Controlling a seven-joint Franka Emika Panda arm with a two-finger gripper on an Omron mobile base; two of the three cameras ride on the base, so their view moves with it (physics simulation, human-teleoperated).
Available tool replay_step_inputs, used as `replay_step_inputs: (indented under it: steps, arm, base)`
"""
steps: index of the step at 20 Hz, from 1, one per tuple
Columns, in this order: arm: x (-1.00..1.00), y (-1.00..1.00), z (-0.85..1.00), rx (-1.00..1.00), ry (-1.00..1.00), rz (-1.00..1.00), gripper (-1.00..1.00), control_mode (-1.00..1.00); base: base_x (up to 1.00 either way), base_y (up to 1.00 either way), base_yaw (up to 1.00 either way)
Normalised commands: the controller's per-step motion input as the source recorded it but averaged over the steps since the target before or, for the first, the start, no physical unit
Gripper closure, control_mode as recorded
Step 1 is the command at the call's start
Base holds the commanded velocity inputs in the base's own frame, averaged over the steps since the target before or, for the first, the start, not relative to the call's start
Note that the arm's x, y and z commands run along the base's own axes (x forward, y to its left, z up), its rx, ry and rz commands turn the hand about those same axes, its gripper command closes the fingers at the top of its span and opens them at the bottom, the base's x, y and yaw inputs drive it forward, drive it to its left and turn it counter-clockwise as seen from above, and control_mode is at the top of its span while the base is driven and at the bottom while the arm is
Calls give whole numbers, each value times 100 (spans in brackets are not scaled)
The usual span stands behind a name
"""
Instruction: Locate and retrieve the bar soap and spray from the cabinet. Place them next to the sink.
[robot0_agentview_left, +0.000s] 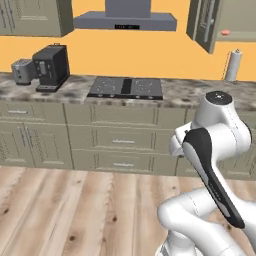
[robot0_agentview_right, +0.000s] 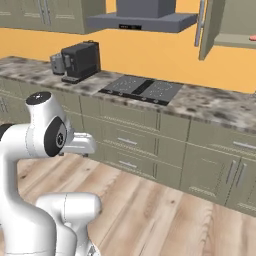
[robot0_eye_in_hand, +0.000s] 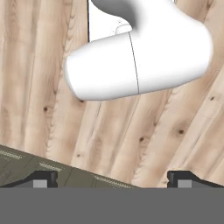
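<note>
From the left base view, the cabinet (robot0_agentview_left: 210, 22) hangs open at upper right, the bar soap (robot0_agentview_left: 225, 32) on its shelf, well apart from the folded arm.

From the right base view, the desk (robot0_agentview_right: 210, 107) runs between them; a long reach could strike it.

In the hand view, the tool (robot0_eye_in_hand: 113, 178) faces the floor, fingertips (robot0_eye_in_hand: 42, 178) spread, holding nothing.

Both base cameras are looking forward from behind the arm, sharing the stovetop (robot0_agentview_left: 126, 88) and bench (robot0_agentview_left: 190, 90); the hand camera is facing down close over the wooden floor (robot0_eye_in_hand: 39, 87).
</note>
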Motion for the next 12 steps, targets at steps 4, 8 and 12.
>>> replay_step_inputs:
  steps: [4, 8, 12]
  arm:
    - [0, 0, 0, 0, 0, 0, -100, 100]
    - [0, 0, 0, 0, 0, 0, -100, 100]
    - [0, 0, 0, 0, 0, 0, -100, 100]
  base:
    - [7, -42, -33]
    - [23, -51, -27]
    - [25, -63, -19]
